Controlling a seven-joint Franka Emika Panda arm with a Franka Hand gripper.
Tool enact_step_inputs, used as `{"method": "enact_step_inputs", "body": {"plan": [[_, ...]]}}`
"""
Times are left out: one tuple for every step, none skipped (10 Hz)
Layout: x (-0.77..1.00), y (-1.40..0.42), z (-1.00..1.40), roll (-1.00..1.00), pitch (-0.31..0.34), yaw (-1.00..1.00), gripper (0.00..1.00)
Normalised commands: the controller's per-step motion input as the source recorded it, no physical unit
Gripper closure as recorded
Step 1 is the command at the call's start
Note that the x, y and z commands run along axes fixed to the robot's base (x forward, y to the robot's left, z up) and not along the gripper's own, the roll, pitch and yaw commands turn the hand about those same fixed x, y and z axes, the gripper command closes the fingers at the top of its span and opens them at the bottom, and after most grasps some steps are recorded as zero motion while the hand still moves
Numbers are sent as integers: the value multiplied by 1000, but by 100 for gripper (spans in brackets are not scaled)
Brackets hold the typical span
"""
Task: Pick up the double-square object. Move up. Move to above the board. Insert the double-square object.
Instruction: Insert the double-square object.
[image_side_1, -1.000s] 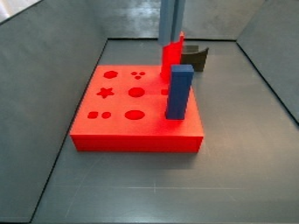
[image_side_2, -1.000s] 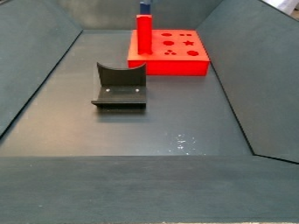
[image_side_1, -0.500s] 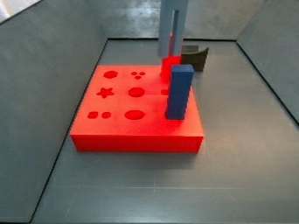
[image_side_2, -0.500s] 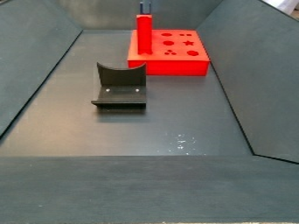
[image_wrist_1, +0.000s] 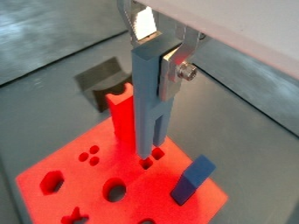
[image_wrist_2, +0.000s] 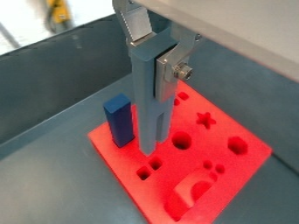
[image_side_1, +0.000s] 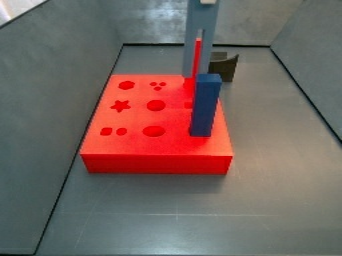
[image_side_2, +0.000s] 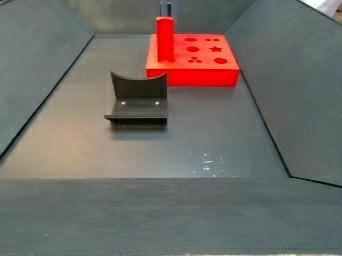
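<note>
My gripper (image_wrist_1: 159, 51) is shut on the double-square object (image_wrist_1: 149, 101), a tall grey-blue bar with a forked lower end. It shows in both wrist views (image_wrist_2: 149, 96). The bar hangs upright over the red board (image_wrist_1: 70, 179), and its forked end is still above the paired small square holes (image_wrist_1: 151, 157). It has not entered them. In a side view the bar (image_side_1: 210, 45) stands over the far part of the board (image_side_1: 134, 135).
A blue upright block (image_side_1: 205, 103) and a red upright block (image_wrist_1: 121, 114) stand in the board beside the held bar. The dark fixture (image_side_2: 136, 98) stands on the grey floor away from the board. Grey walls enclose the floor.
The gripper with the bar has turned and moved down over the far part of the board. The blocks, board and fixture have not moved.
</note>
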Motion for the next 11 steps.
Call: {"method": "enact_step_inputs", "body": {"plan": [[240,0,-357,74,0,-403,100],[234,0,-389,109,0,-309,100],[240,0,-374,110,0,-334,100],[163,0,-386,113,0,-297,100],[109,0,-417,63,0,-260,100],[57,26,-357,0,0,-343,100],[-46,74,-260,-74,0,-371,100],[0,0,-131,-137,0,-71,100],[0,0,-106,-100,-4,0,100],[0,0,-123,-77,-10,123,100],[0,0,-183,0,-17,491,100]]}}
